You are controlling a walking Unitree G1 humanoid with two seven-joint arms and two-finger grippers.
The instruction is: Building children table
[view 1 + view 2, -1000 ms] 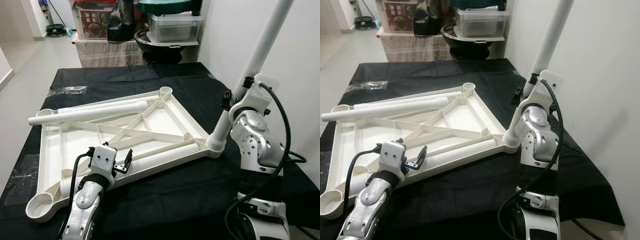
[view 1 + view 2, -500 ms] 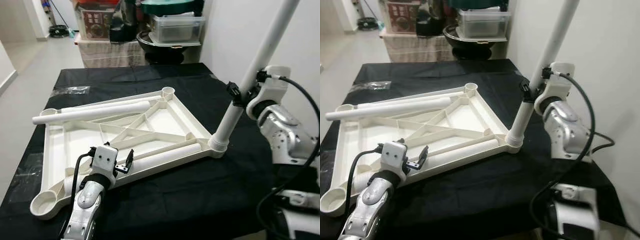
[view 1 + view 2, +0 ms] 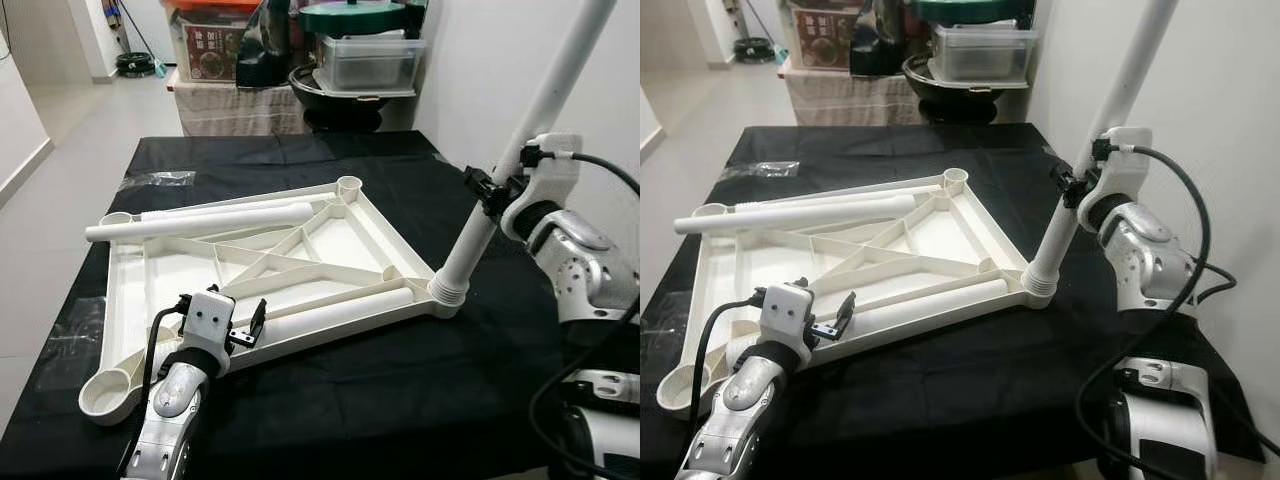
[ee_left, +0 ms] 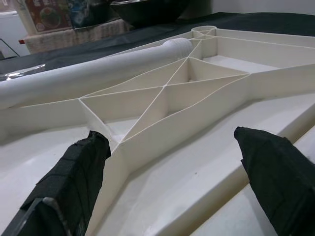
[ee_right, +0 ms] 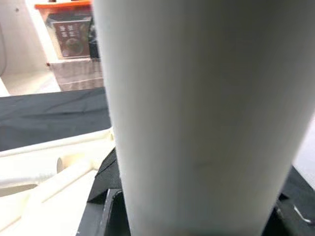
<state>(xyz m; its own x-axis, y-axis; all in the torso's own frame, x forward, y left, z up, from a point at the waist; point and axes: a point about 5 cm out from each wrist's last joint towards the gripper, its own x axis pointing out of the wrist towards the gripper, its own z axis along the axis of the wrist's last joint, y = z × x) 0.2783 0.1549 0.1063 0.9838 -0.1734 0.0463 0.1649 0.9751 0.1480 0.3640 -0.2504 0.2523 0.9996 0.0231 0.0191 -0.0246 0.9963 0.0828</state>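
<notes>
Right claw [image 3: 492,190]: clamped round a white leg [image 3: 520,145], gripping it partway up; in the right wrist view the leg's shaft sits close between the black fingers.
Leg: its long axis runs steeply up and away from the claw, leaning off vertical; its lower end sits in a corner socket [image 3: 447,292] of the frame, below the claw and toward the robot's left.
Frame [image 3: 300,262]: the upturned white table top with ribs, lying flat on the black-covered tabletop [image 3: 330,390], left of the right claw and directly ahead of the left one.
Left claw [image 3: 246,328]: fingers well apart, gripping nothing, hovering just at the frame's near rail; the left wrist view looks between the fingers across the ribs.
Loose legs: one [image 3: 200,222] lies across the frame's far side, long axis roughly crosswise to the left claw; another [image 3: 340,312] lies along the near rail, just beyond the left claw.
Key relation: the right arm already has the leg over its socket; I judge the next move is seating it by pressing or turning along the leg's axis, downward from the claw.
Nearer arm for loose legs: the left.
Writing: a printed box [image 3: 215,45] beyond the tabletop, lettering too small to read.
</notes>
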